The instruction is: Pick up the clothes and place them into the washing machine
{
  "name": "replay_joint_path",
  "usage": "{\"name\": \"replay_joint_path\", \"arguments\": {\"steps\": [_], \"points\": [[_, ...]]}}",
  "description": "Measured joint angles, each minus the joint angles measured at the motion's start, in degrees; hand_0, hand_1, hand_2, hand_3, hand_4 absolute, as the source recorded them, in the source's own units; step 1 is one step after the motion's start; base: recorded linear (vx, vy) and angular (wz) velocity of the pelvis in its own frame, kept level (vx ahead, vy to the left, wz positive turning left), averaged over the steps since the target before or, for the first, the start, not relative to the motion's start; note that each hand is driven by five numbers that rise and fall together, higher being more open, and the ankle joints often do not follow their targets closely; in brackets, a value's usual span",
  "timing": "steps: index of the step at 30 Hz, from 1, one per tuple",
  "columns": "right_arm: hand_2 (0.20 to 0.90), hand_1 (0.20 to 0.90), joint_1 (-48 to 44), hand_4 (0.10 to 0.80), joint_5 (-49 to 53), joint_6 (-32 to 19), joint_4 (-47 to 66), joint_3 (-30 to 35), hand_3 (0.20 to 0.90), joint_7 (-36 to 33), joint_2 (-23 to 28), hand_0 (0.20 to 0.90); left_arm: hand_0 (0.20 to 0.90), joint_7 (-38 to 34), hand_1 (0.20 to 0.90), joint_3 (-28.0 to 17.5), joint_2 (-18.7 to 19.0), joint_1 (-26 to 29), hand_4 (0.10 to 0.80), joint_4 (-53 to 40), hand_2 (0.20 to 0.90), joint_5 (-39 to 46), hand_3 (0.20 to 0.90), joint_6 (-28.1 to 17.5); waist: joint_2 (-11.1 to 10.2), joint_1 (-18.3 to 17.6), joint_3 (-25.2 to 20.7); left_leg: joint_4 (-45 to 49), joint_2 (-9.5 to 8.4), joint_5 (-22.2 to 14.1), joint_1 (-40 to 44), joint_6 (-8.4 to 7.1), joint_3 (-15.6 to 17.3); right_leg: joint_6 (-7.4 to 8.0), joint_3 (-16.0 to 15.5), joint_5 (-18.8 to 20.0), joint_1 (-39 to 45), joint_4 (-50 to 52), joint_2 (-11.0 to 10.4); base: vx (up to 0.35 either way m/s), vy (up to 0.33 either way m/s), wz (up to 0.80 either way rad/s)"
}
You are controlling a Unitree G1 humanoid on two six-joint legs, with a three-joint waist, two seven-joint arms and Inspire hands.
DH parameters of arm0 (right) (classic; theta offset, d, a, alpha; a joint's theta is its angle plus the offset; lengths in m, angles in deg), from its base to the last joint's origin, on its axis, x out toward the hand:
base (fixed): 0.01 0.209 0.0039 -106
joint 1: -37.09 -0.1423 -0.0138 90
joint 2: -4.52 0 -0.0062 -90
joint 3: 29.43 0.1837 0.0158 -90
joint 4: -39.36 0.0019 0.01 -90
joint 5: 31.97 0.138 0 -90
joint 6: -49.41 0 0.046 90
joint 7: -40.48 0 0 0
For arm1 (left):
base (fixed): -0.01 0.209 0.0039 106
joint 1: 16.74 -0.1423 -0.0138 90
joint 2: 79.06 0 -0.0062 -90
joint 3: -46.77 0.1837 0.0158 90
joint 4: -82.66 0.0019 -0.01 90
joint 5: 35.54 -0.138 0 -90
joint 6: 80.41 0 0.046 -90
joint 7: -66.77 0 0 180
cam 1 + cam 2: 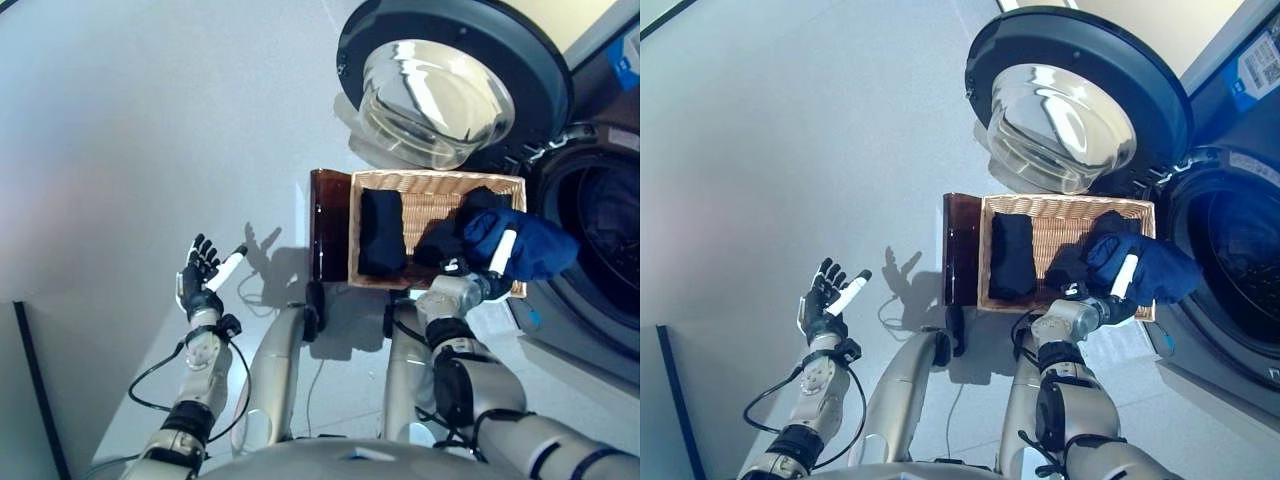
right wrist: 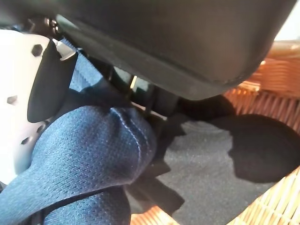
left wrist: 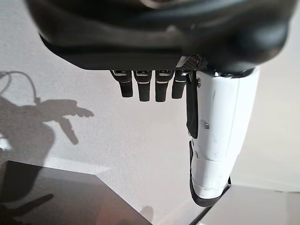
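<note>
Blue knit garment (image 1: 520,243) bunched in right hand (image 1: 478,278), apparently pinched under white thumb, lifted over rectangular wicker basket (image 1: 432,192) at 3 o'clock edge, toward open dark washer drum (image 1: 600,225). Folded dark cloth (image 1: 381,231) left inside. Left hand (image 1: 203,272) at 9 o'clock, relaxed, empty.

Both eye views: from the head, steeply downward, sharing the wicker basket (image 1: 437,200) and open washing machine (image 1: 1230,260). Left wrist view: close along its hand (image 3: 154,86), facing floor (image 3: 140,136). Right wrist view: pressed against blue cloth (image 2: 89,154) over the basket.
</note>
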Motion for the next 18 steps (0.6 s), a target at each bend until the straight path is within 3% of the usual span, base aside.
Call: {"name": "replay_joint_path", "arguments": {"steps": [7, 13, 14, 15, 16, 18], "points": [[0.200, 0.200, 0.70, 0.300, -2.97, 2.21, -3.79, -2.87, 0.200, 0.10, 1.63, 0.200, 0.900, 0.18, 0.900, 0.87, -0.22, 0.03, 0.800, -0.03, 0.900, 0.10, 0.900, -0.06, 0.93, 0.21, -2.18, -4.00, -0.95, 1.41, 1.74, 0.14, 0.55, 0.56, 0.33, 0.65, 0.69, -1.76, -0.90, 0.017, 0.005, 0.01], [0.200, 0.200, 2.04, 0.300, -9.53, 8.02, -10.77, -4.91, 0.200, -1.25, 5.46, 0.200, 0.900, 0.31, 0.900, 0.60, -0.50, -1.44, 0.800, 0.13, 0.900, 0.07, 0.900, -0.09, 0.76, 0.84, -5.17, -13.22, -1.65, 5.13, 6.76, -0.91, -0.77, 0.02, -2.03, 1.97, 5.27, -8.10, -2.05, 0.072, -0.020, 0.13], [0.249, 0.249, 2.10, 0.335, -10.18, 9.36, -11.94, -4.97, 0.249, -1.43, 6.59, 0.249, 0.900, 0.51, 0.900, 0.60, -0.75, -1.87, 0.800, 0.01, 0.900, 0.09, 0.900, -0.11, 0.85, 1.13, -5.67, -15.86, -1.75, 6.58, 8.02, -0.85, -1.39, -0.15, -2.81, 2.71, 6.59, -9.79, -2.08, 0.087, -0.022, 0.16], [0.392, 0.392, 2.09, 0.437, -10.32, 9.95, -12.66, -5.12, 0.392, -1.42, 7.16, 0.392, 0.900, 0.73, 0.900, 0.60, -0.82, -1.94, 0.800, 0.03, 0.900, 0.12, 0.900, -0.07, 0.80, 1.25, -5.73, -17.22, -1.82, 7.22, 8.79, -1.10, -1.84, -0.27, -3.20, 3.03, 7.39, -10.64, -2.16, 0.093, -0.022, 0.31], [0.900, 0.900, 2.00, 0.800, -11.25, 11.77, -15.76, -5.54, 0.900, -1.16, 8.84, 0.900, 0.900, 1.36, 0.900, 0.66, -0.92, -2.17, 0.800, 0.05, 0.900, 0.14, 0.900, -0.03, 0.58, 1.38, -6.07, -20.68, -1.98, 9.24, 10.95, -1.25, -2.75, -0.12, -4.45, 3.76, 9.13, -12.69, -2.34, 0.069, -0.024, 0.31], [0.900, 0.900, 1.48, 0.800, -11.26, 12.84, -18.07, -5.86, 0.900, -0.98, 9.91, 0.900, 0.900, 1.55, 0.900, 0.60, -0.90, -2.51, 0.800, 0.25, 0.900, 0.33, 0.900, 0.04, 0.32, 1.90, -6.59, -23.25, -2.03, 10.30, 12.20, -1.49, -3.57, -0.18, -5.36, 3.76, 10.13, -13.68, -2.46, 0.098, -0.023, 0.24]]}}
